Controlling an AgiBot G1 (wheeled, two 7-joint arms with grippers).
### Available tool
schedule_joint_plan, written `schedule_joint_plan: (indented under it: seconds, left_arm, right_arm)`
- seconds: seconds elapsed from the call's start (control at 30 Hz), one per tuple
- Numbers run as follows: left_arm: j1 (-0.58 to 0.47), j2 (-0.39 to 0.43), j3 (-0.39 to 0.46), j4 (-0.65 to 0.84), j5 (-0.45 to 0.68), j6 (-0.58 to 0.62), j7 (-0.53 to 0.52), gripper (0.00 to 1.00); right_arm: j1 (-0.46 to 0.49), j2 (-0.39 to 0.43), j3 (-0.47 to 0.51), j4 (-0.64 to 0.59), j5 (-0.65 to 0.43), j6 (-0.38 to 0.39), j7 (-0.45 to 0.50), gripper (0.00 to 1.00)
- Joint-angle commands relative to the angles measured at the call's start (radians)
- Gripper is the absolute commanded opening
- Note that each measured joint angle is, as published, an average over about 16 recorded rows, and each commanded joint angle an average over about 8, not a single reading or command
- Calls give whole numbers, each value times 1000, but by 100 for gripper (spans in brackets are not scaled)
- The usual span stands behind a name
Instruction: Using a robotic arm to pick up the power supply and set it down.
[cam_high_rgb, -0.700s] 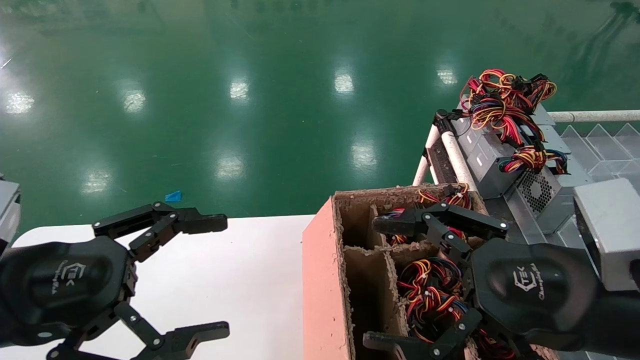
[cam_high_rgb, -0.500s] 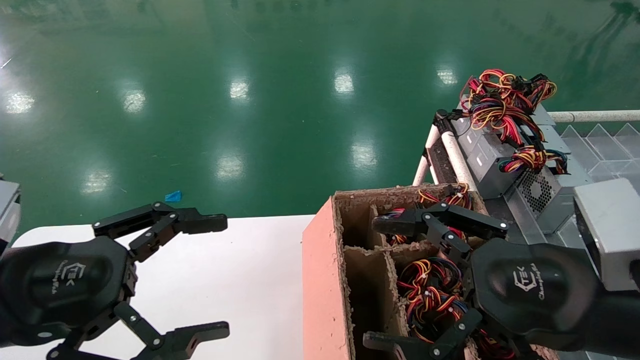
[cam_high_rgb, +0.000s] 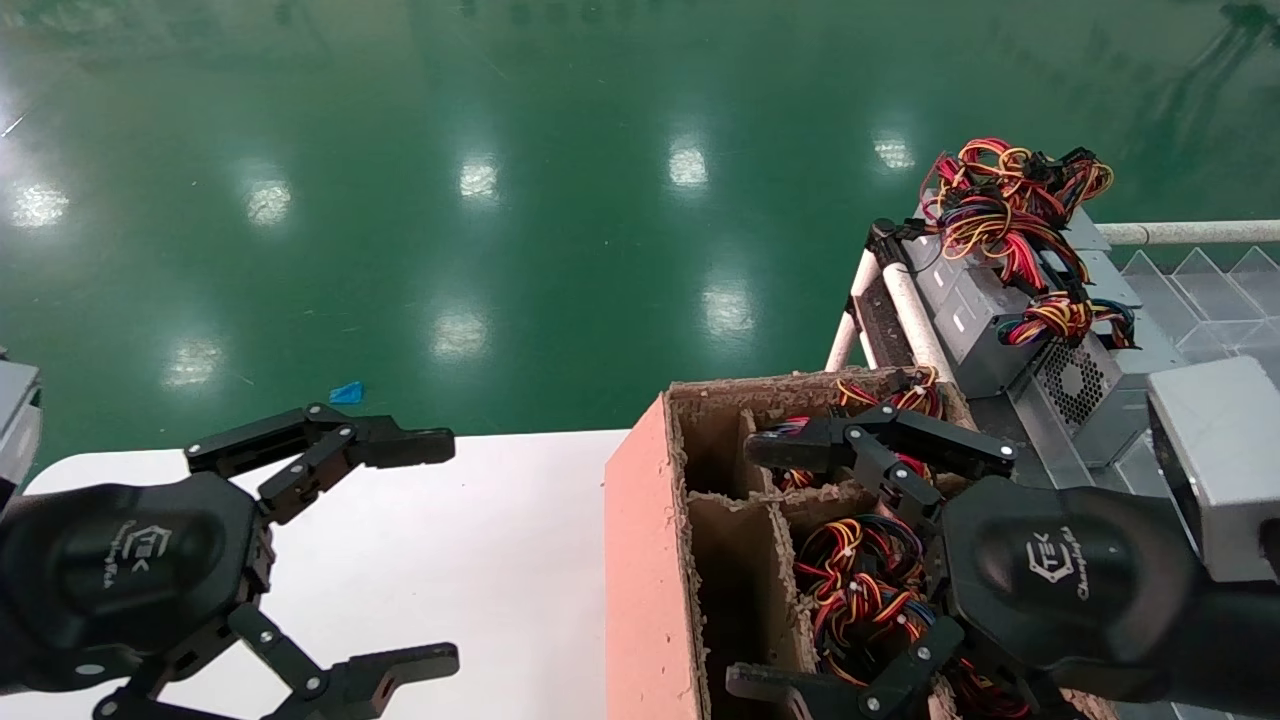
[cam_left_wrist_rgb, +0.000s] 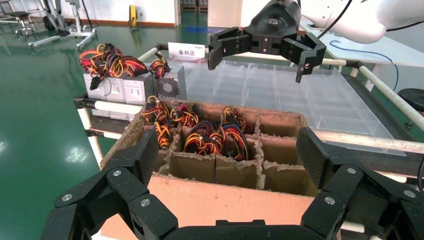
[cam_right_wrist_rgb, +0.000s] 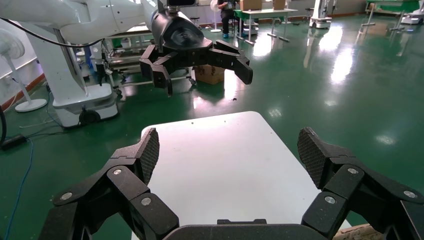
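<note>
Power supply units (cam_high_rgb: 985, 325), silver-grey metal boxes with one honeycomb-perforated face, stand in a row on a rack (cam_high_rgb: 905, 300) of white tubes at the robot's right, beyond the far end of the cardboard box (cam_high_rgb: 645, 560); bundles of red, yellow and black wires (cam_high_rgb: 1010, 205) lie on top of them. In the left wrist view the same units (cam_left_wrist_rgb: 131, 90) appear behind the box, beside a white label card (cam_left_wrist_rgb: 186, 50).

Cardboard box: pinkish-brown, open-topped, split by dividers (cam_left_wrist_rgb: 215, 162) into compartments. Several compartments hold coiled wire bundles (cam_high_rgb: 860, 580), while those nearest the tabletop side look dark and show no contents. The box stands at the right edge of the white tabletop (cam_high_rgb: 480, 560).

Right claw (cam_high_rgb: 760, 565): black linkage fingers spread wide apart, holding nothing, poised above the box's wire-filled compartments; its wrist bears a white logo. The left wrist view shows it (cam_left_wrist_rgb: 257, 52) clear of the box rim.

Left claw (cam_high_rgb: 435, 545): fingers likewise spread wide, holding nothing, hovering over the white tabletop at the robot's left, well apart from the box.

Floor (cam_high_rgb: 500, 200): glossy green, with a small blue scrap (cam_high_rgb: 346, 392) lying just beyond the tabletop's far edge.
</note>
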Motion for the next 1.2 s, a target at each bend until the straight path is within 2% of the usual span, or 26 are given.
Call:
schedule_joint_plan:
  seconds: [0.03, 0.1, 0.13, 0.17, 0.77, 0.97, 1.2]
  left_arm:
    - [0, 0, 0, 0, 0, 0, 0, 39]
    - [0, 0, 0, 0, 0, 0, 0, 14]
    - [0, 0, 0, 0, 0, 0, 0, 5]
    - [0, 0, 0, 0, 0, 0, 0, 0]
    - [0, 0, 0, 0, 0, 0, 0, 0]
    - [0, 0, 0, 0, 0, 0, 0, 0]
    - [0, 0, 0, 0, 0, 0, 0, 0]
  right_arm:
    - [0, 0, 0, 0, 0, 0, 0, 100]
    - [0, 0, 0, 0, 0, 0, 0, 100]
    - [0, 0, 0, 0, 0, 0, 0, 100]
    - [1, -1, 0, 1, -1, 0, 0, 100]
    - [9, 21, -10, -29, -23, 6, 29, 100]
    - [20, 55, -34, -20, -124, 42, 40, 100]
    - [30, 75, -57, -37, -258, 128, 37, 100]
